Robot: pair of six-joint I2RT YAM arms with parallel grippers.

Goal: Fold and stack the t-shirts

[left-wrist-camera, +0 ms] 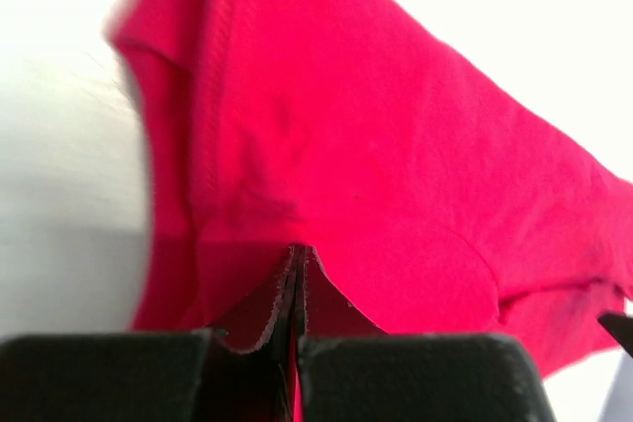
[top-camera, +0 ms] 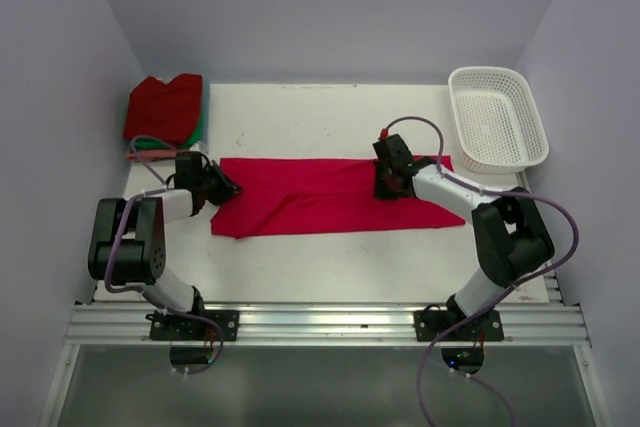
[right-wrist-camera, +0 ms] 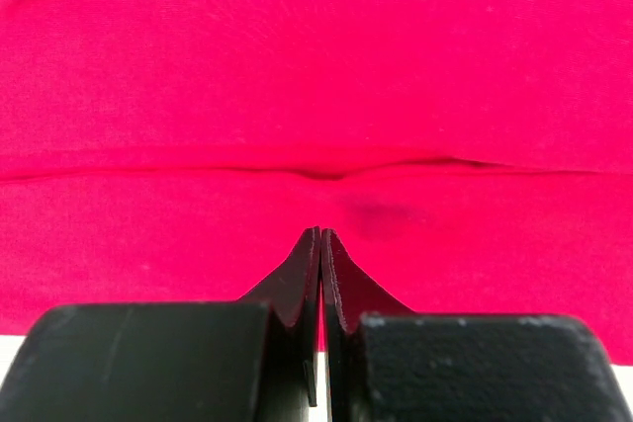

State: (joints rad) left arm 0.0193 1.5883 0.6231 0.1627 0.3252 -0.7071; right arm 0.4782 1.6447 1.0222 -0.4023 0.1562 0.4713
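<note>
A crimson-pink t-shirt (top-camera: 320, 197) lies flat across the middle of the white bench (top-camera: 300, 277), folded lengthwise into a long band that runs left to right between the two arms. Its near left corner reaches furthest toward the arm bases.

The left hand (top-camera: 228, 188) sits low at the left end of the band. In the left wrist view its black fingers (left-wrist-camera: 247, 328) are pressed together, tips down on the cloth beside a stitched hem. I cannot tell if any cloth is nipped between them.

The right hand (top-camera: 385, 185) rests on the band toward its right end. In the right wrist view its fingers (right-wrist-camera: 287, 289) are likewise closed to a hairline slit. The tips meet the cloth just below a long crease, and a small dark pucker lies beside them. Whether they have hold of any cloth is not clear here either.

In the far left corner stands a stack of folded t-shirts: a dark red one (top-camera: 163, 107) on top, a green one (top-camera: 203, 125) showing along the right edge beneath it, and a salmon-pink one (top-camera: 140, 155) peeping out at the near edge. The stack lies apart from the crimson shirt.

A white lattice basket (top-camera: 500, 117) sits in the far right corner.
</note>
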